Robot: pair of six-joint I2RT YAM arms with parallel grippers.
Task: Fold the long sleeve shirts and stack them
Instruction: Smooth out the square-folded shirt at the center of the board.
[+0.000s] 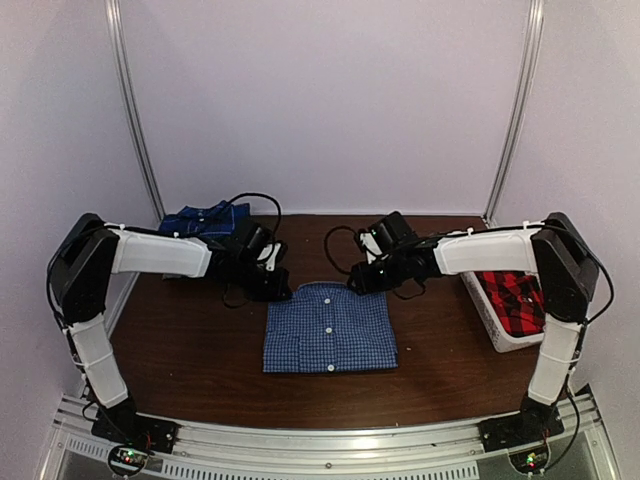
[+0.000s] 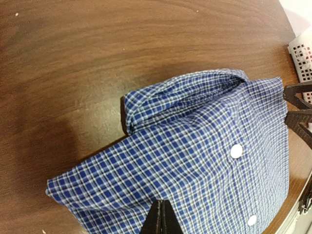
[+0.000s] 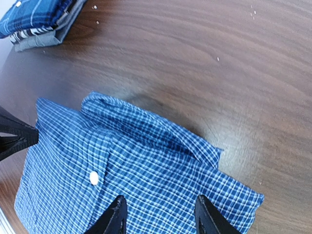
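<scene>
The blue-and-white fine check shirt (image 1: 330, 328) lies folded, collar at the far side, buttons up, in the middle of the table. My left gripper (image 1: 270, 285) is at its far left shoulder; in the left wrist view (image 2: 163, 204) its jaws are pressed together over the shirt (image 2: 195, 141), with no cloth seen between them. My right gripper (image 1: 362, 280) is at the far right shoulder, open, its fingers (image 3: 116, 209) spread over the shirt (image 3: 136, 161). The darker blue plaid shirt (image 1: 205, 220) lies folded at the back left. The red-and-black plaid shirt (image 1: 515, 300) lies in the basket.
A white slatted basket (image 1: 485, 310) stands at the right edge of the brown table (image 1: 180, 350); its corner shows in the left wrist view (image 2: 302, 53). The folded dark blue shirt (image 3: 39, 19) shows in the right wrist view. Walls close in the back and sides.
</scene>
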